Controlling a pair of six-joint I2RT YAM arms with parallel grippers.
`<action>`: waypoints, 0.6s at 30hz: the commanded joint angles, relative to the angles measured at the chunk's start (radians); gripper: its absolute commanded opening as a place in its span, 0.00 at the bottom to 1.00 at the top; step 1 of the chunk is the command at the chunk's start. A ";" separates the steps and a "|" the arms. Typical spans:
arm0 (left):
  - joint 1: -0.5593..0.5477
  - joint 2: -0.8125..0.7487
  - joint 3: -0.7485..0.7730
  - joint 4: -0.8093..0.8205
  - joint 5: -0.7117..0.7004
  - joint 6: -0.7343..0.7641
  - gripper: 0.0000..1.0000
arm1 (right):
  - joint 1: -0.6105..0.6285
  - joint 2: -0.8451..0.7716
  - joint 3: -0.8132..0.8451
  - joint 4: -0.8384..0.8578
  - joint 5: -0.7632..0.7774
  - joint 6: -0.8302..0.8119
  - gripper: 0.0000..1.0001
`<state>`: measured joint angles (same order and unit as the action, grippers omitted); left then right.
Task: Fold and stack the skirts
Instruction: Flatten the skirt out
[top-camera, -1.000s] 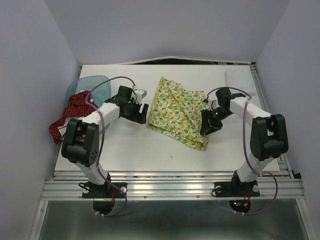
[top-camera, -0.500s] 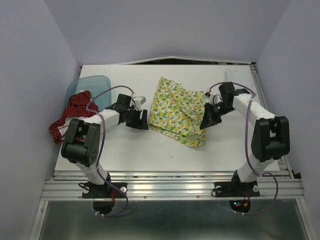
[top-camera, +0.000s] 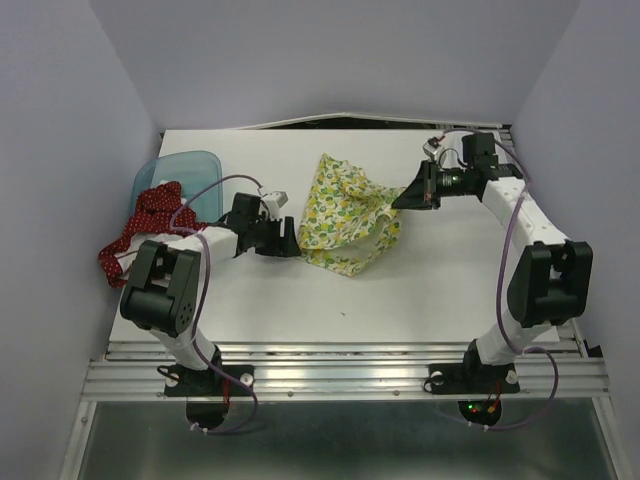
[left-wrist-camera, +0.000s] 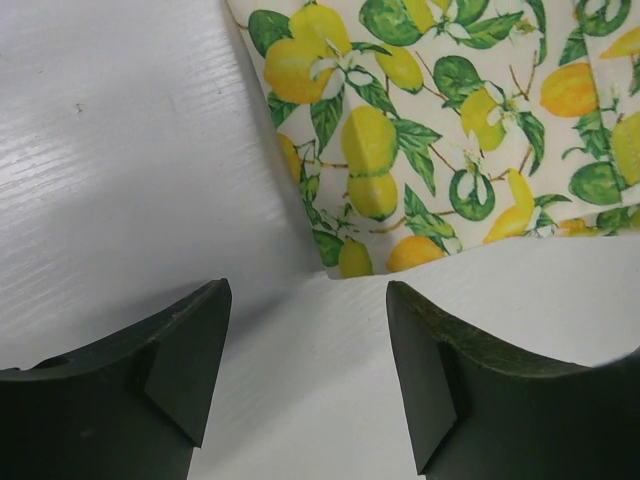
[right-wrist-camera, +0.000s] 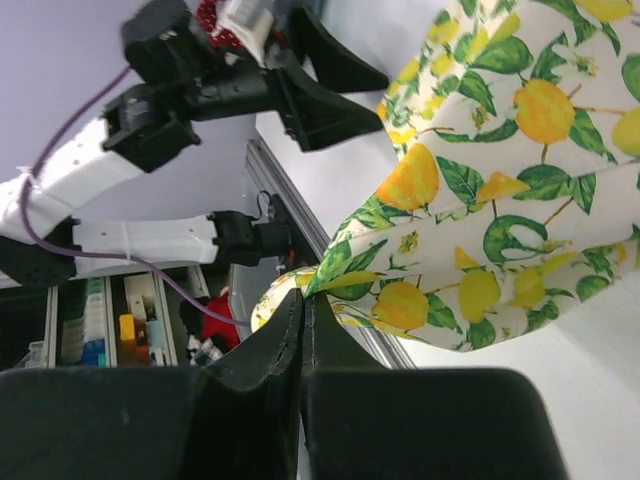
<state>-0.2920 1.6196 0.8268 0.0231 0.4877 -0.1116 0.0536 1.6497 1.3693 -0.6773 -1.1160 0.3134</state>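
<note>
The cream lemon-print skirt (top-camera: 345, 212) lies mid-table, its right edge lifted. My right gripper (top-camera: 405, 198) is shut on that edge and holds it raised; in the right wrist view the jaws meet on the cloth (right-wrist-camera: 480, 230) at the gripper (right-wrist-camera: 305, 305). My left gripper (top-camera: 285, 238) is open and empty, low on the table just left of the skirt's near-left corner; that corner (left-wrist-camera: 400, 150) shows just beyond the gripper (left-wrist-camera: 308, 330). The red dotted skirt (top-camera: 140, 228) hangs over the blue bin at the table's left edge.
The translucent blue bin (top-camera: 195, 170) stands at the left rear. A white flat object (top-camera: 482, 165) lies at the back right. Metal rails (top-camera: 340, 375) run along the table's near edge. Grey walls close in the table on three sides.
My right gripper has lifted the skirt's right edge up and back and slightly to the left, folding the cloth over. My left gripper slid slightly right and down, closer to the skirt's left corner.
</note>
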 joint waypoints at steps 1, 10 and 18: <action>0.004 0.037 0.014 0.072 0.040 -0.056 0.74 | -0.003 -0.051 0.103 0.218 -0.096 0.157 0.01; -0.044 0.078 -0.002 0.146 0.071 -0.126 0.74 | -0.003 -0.111 0.012 0.753 -0.053 0.576 0.01; -0.099 0.080 0.003 0.256 0.118 -0.203 0.75 | -0.003 -0.117 -0.027 0.880 -0.019 0.638 0.01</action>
<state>-0.3748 1.7046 0.8268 0.2066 0.5549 -0.2607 0.0536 1.5623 1.3350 0.0433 -1.1400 0.8871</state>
